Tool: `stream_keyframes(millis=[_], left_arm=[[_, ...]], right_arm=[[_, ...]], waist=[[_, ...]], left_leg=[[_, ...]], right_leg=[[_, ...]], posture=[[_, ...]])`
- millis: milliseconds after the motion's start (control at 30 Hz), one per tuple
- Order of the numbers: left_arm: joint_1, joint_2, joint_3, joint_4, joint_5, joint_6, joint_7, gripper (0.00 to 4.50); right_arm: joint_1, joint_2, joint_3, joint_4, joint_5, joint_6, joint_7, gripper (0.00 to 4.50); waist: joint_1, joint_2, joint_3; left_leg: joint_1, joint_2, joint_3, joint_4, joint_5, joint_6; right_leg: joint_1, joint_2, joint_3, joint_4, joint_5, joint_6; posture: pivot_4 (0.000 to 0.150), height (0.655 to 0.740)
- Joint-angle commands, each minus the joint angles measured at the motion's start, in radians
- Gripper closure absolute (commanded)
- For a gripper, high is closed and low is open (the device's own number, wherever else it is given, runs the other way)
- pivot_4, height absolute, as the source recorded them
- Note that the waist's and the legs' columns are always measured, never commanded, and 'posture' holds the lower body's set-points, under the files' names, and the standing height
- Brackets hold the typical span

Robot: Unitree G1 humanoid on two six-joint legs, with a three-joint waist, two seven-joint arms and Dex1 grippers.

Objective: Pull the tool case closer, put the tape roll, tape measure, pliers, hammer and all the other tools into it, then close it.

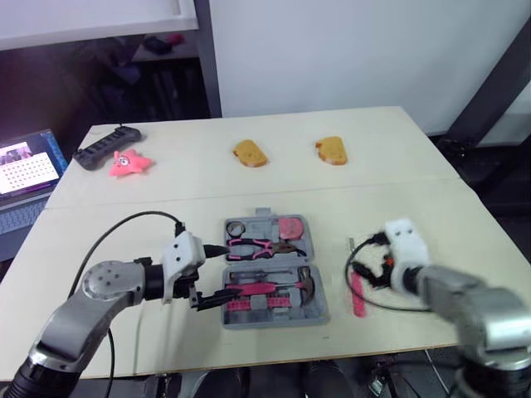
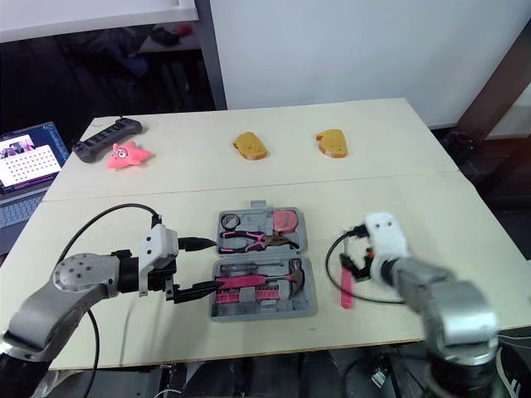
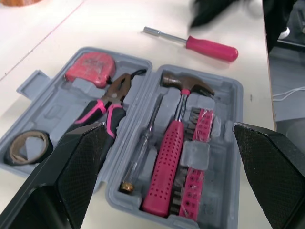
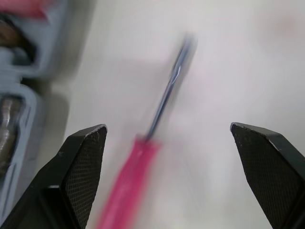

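In the head views the case (image 1: 264, 218) lies open close in front of me on the worktop (image 1: 465, 224), and one pink screwdriver (image 1: 358, 297) lies outside it, just to its right. My right hand (image 1: 369, 274) hangs over that screwdriver, spread wide and empty. My left hand (image 1: 222, 274) sits at the case's left edge, also wide and empty. Well apart at the back are two orange pieces (image 1: 250, 153) and one star toy (image 1: 130, 163). In the left wrist view I count the contents. The farther half holds one tape roll (image 3: 26, 147), one tape measure (image 3: 90, 69) and one pair of pliers (image 3: 107, 107). The nearer half holds one hammer (image 3: 171, 157), one slim screwdriver (image 3: 143, 143) and one strip of bits (image 3: 195, 167). That makes two screwdrivers in all, and I judge the pink one to be the last tool out. In the right wrist view it lies between my fingers, blurred, with the case wall beside it. To do this well I should come down over the thick pink handle, not the thin shaft. My fingers should cross it squarely, close firmly, and lift it clear of the case wall.
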Motion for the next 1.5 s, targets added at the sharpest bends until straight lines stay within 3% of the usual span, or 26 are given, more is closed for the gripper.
stream_keyframes(millis=[33,100,200,367,500,733,967,1067,1300,1400,1500], left_arm=[[-0.012,-0.005,0.013,-0.003,0.005,-0.02,0.009,0.0],[-0.017,-0.007,-0.007,0.005,0.025,-0.035,0.004,0.0],[-0.029,-0.014,-0.017,-0.002,0.013,-0.044,-0.01,0.0],[-0.001,-0.004,0.001,-0.04,-0.021,-0.041,-0.044,0.0],[0.04,0.02,0.028,-0.081,-0.054,-0.011,-0.048,0.0],[0.132,0.069,0.106,-0.118,-0.077,-0.017,-0.061,0.0],[0.176,0.044,0.105,-0.107,-0.037,-0.105,-0.041,0.0],[0.185,0.027,0.102,-0.115,-0.024,-0.121,-0.022,0.0],[0.196,0.02,0.127,-0.112,-0.04,-0.193,-0.055,0.0],[0.181,0.03,0.138,-0.105,-0.069,-0.179,-0.074,0.0],[0.128,0.04,0.145,-0.084,-0.089,-0.16,-0.085,0.0]], right_arm=[[-0.057,-0.276,0.139,0.033,0.053,-0.271,0.299,0.1],[-0.096,-0.454,0.306,0.111,-0.044,-0.604,0.536,0.1],[-0.185,-0.574,0.526,0.292,-0.268,-1.151,0.832,0.1],[-0.398,-0.493,0.79,0.67,-0.631,-1.932,0.988,0.1],[-0.493,-0.396,0.863,0.838,-0.695,-2.212,1.03,0.1],[-0.569,-0.263,0.94,1.031,-0.884,-2.445,0.966,0.1],[-0.564,-0.187,0.962,1.127,-1.008,-2.47,0.885,0.1],[-0.572,-0.167,0.976,1.18,-1.088,-2.496,0.818,0.88],[-0.566,-0.155,0.963,1.182,-1.078,-2.52,0.786,4.11],[-0.564,-0.167,0.937,1.161,-1.047,-2.505,0.793,4.15],[-0.554,-0.226,0.864,1.088,-0.898,-2.408,0.866,4.15]], waist=[[-0.001,0.0,0.0],[-0.006,-0.003,0.003],[-0.018,-0.007,0.006],[-0.03,-0.008,0.009],[-0.025,-0.008,0.011],[-0.017,-0.008,0.013],[-0.017,-0.008,0.013],[-0.023,-0.012,0.011],[-0.021,-0.02,0.006],[-0.022,-0.02,0.006],[-0.019,-0.017,0.008]], left_leg=[[0.0,0.0,0.0,0.0,0.0,0.0],[0.0,0.001,0.001,-0.001,0.0,0.0],[0.0,0.001,0.002,0.0,0.0,0.0],[0.001,0.0,0.003,0.001,0.0,0.0],[0.001,0.001,0.003,0.0,0.002,-0.004],[0.001,0.001,0.003,0.0,0.003,-0.006],[0.001,0.001,0.004,0.0,0.003,-0.007],[0.002,0.001,0.004,0.0,0.003,-0.006],[0.004,0.002,0.003,0.0,0.001,-0.003],[0.004,0.002,0.004,0.0,0.001,-0.003],[0.003,0.002,0.004,0.0,0.001,-0.003]], right_leg=[[0.0,0.0,-0.001,0.0,0.0,0.0],[0.002,0.0,-0.003,-0.001,-0.001,0.001],[0.003,0.0,-0.004,-0.002,-0.001,0.002],[0.002,-0.002,-0.001,-0.002,0.0,0.003],[-0.001,-0.001,0.001,0.0,0.0,0.002],[-0.001,-0.001,0.002,0.0,0.001,0.001],[-0.001,-0.001,0.002,0.001,0.001,0.0],[0.0,0.001,0.003,0.001,0.002,0.0],[0.001,0.002,0.003,0.001,0.003,-0.002],[0.001,0.002,0.004,0.001,0.003,-0.003],[0.0,0.003,0.004,0.001,0.003,-0.003]], posture=[[0.15,0.7219],[0.15,0.7219],[0.15,0.7219],[0.15,0.7219],[0.15,0.7219],[0.15,0.7219],[0.15,0.7219],[0.15,0.7219],[0.15,0.7219],[0.15,0.7219],[0.15,0.7219]])
